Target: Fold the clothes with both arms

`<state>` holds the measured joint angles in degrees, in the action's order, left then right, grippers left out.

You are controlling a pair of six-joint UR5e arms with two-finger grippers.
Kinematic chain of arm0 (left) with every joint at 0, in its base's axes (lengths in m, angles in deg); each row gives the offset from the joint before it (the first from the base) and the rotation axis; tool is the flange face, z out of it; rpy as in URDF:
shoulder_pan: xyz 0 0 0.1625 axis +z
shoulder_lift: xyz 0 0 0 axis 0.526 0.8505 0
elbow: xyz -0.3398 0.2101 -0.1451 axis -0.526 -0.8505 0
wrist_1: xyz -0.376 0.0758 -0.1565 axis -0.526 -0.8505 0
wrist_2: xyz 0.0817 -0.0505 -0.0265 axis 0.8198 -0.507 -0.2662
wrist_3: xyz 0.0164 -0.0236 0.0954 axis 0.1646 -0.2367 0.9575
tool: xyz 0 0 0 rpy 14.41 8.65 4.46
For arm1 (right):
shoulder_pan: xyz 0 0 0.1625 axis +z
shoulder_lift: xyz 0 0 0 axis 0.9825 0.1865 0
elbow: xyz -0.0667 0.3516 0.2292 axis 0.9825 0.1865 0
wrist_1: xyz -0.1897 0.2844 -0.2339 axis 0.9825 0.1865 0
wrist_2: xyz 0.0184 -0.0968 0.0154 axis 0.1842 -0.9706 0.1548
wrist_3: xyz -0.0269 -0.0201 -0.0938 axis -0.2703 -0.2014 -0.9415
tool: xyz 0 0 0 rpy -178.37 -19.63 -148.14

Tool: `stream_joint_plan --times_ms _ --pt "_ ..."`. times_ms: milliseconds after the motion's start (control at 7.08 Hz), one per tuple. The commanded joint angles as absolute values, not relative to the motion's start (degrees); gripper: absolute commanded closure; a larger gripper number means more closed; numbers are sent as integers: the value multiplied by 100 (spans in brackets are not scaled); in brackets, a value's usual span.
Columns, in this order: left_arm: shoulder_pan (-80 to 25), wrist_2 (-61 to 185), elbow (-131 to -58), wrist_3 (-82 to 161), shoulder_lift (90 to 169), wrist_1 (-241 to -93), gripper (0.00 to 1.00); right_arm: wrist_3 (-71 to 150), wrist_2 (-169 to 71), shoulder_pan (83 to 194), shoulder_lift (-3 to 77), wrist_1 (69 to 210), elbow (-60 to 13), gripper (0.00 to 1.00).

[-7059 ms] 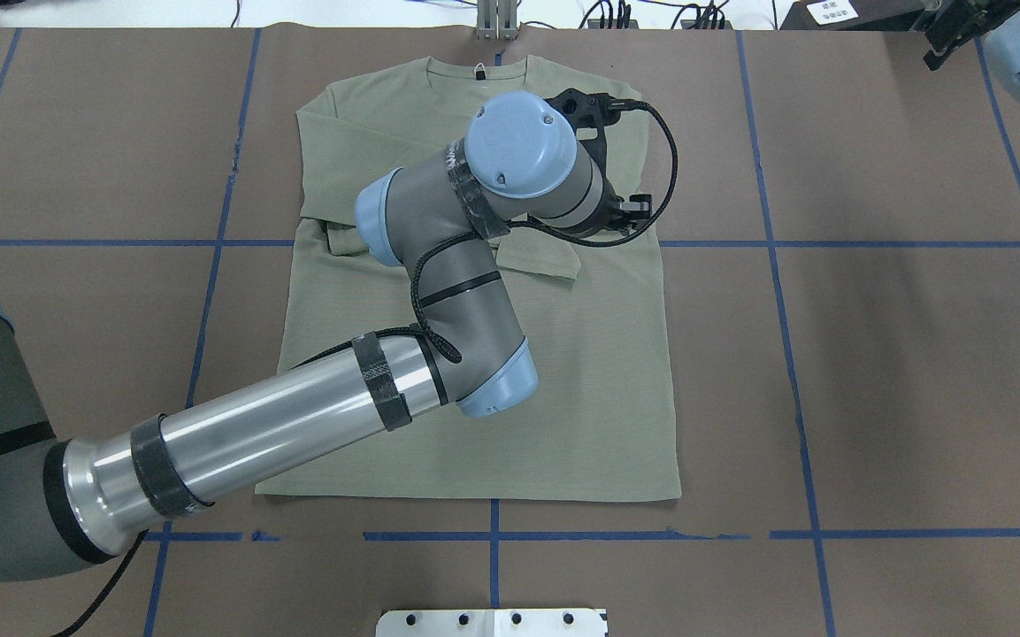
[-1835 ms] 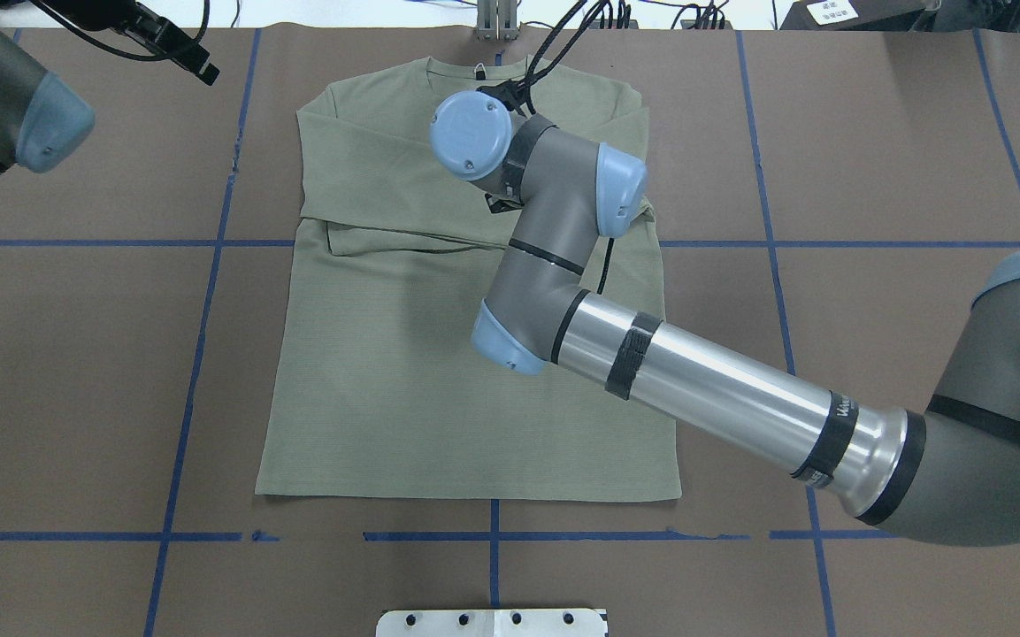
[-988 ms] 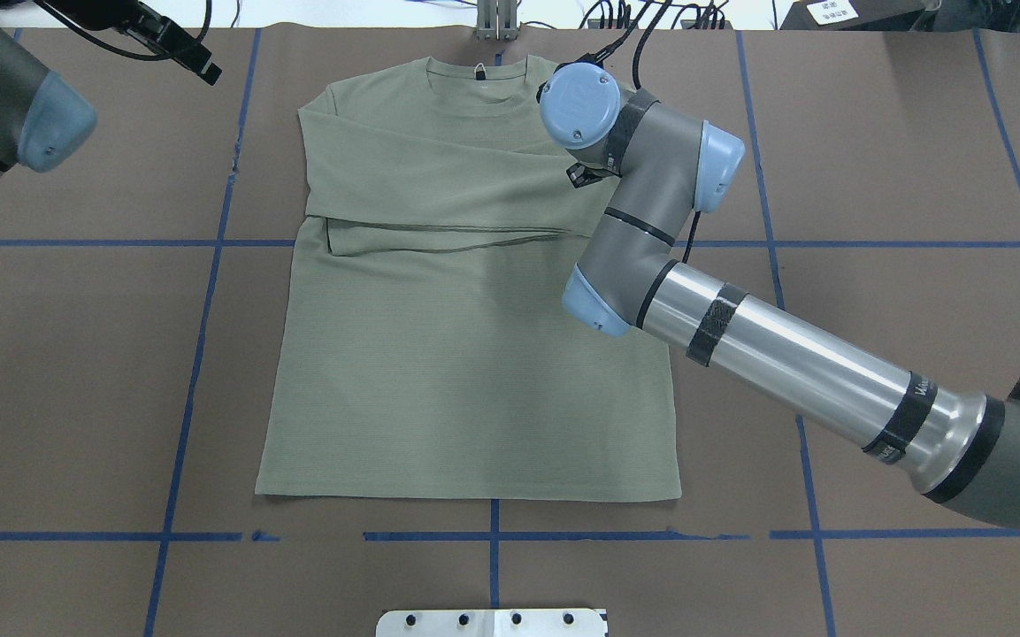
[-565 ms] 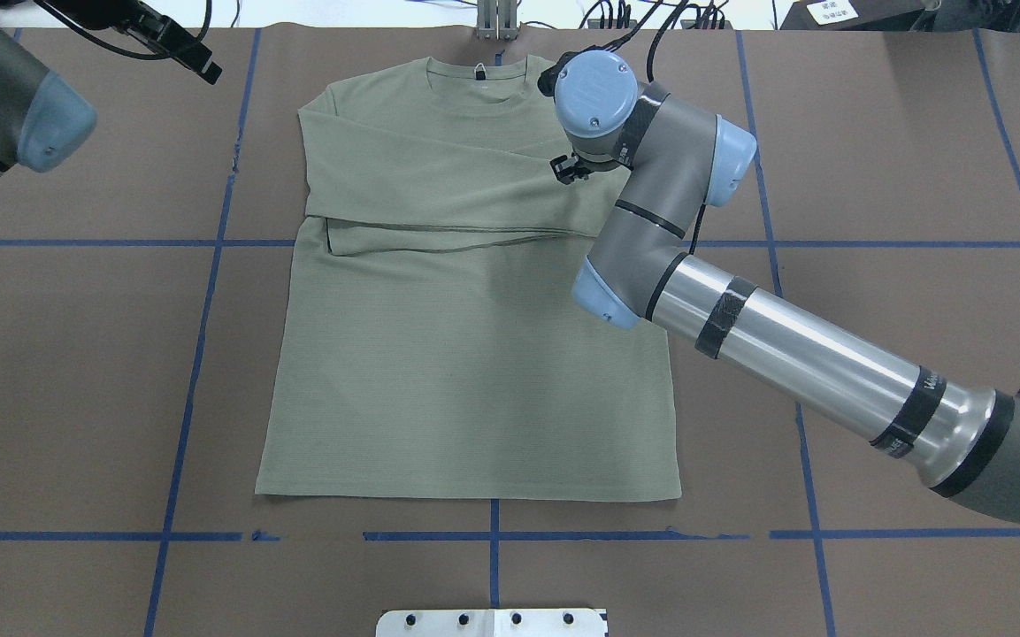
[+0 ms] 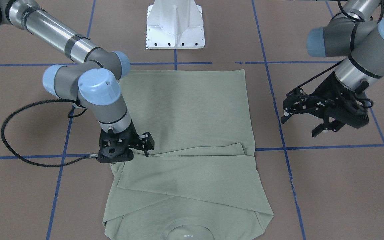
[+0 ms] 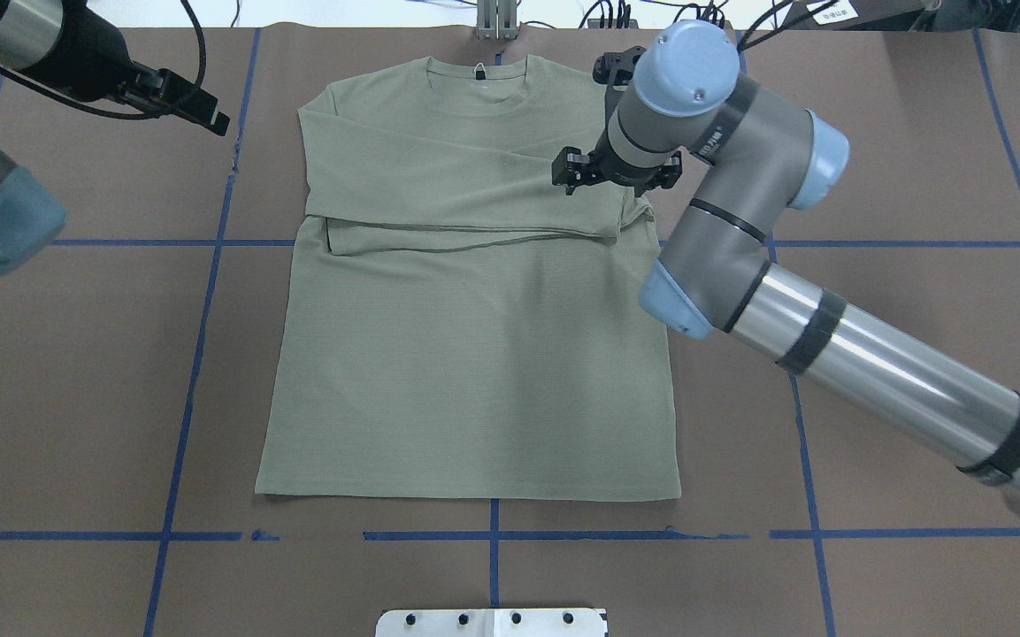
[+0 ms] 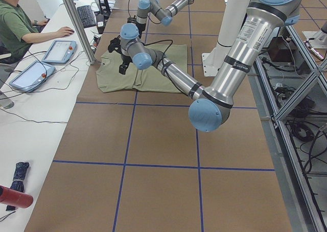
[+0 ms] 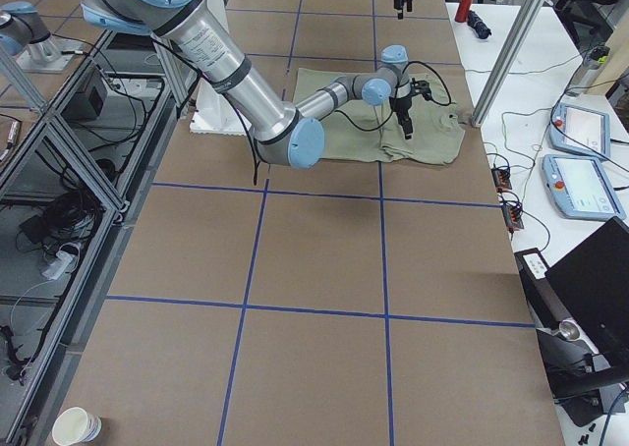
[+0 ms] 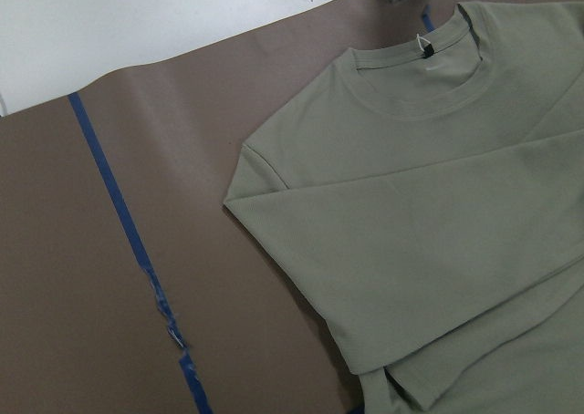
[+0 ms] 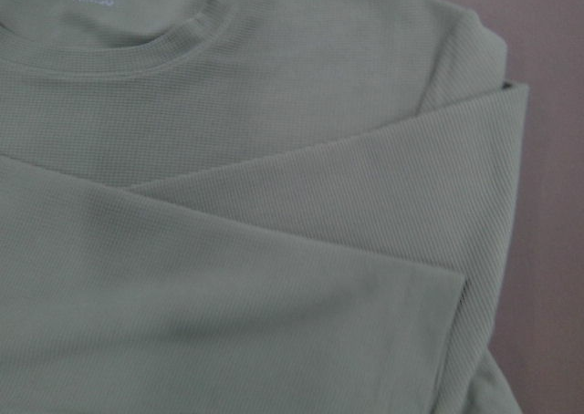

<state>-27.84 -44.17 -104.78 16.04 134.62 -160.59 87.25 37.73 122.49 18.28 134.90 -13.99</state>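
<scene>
Clothing on the desk [image 6: 872, 177] amounts to one pale sage-green long-sleeved shirt [image 6: 465, 354], spread flat on brown paper crossed by blue tape lines [image 6: 563, 535]. Its round neckline [image 6: 477, 95], with a white tag [image 6: 479, 65] inside, points away from the white base plate [image 5: 175, 26], which sits just past the shirt's hem. Both sleeves [image 6: 439, 190] are folded inward across the shirt's chest, one over the other, forming a band below the neckline.

The right arm [image 6: 872, 372] reaches in over the shirt's side edge and turns its wrist downward at the end of that sleeve band. The right pincer [image 6: 618, 172] hangs low over the shirt there with its fingers [image 6: 568, 168] spread apart and no cloth between them. No fingertip touches the fabric. Its wrist camera shows the crossed sleeve layers and the shirt's shoulder.

The left arm [image 5: 368, 56] stays off the shirt, beyond the opposite side edge. The left pincer [image 5: 301, 124] is raised over bare desk beside the shirt's body, fingers apart and empty.

A person [image 7: 18, 22] sits at a white table beyond the shirt's collar end.
</scene>
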Motion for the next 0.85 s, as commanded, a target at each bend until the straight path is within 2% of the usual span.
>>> stream_joint_plan --times_ms 0,141,282,424,706 --pt "-2129 -3860 -11383 440 12941 -16064 0 10014 3857 11979 3461 13367 -3543 0" --pt "-1865 -3441 -11787 148 12608 -16090 0 10360 3813 11768 3982 13366 -4169 0" --pt "-1602 -3228 -12078 -220 12369 -16108 0 10790 3516 11453 4361 13114 -4419 0" --pt "-1364 -3173 -12203 -476 12080 -16308 0 11125 3104 11093 4774 12119 -4396 0" --pt "-697 -2544 -12204 -1467 11019 -17945 0 11838 2882 10836 5024 11749 -4431 0"
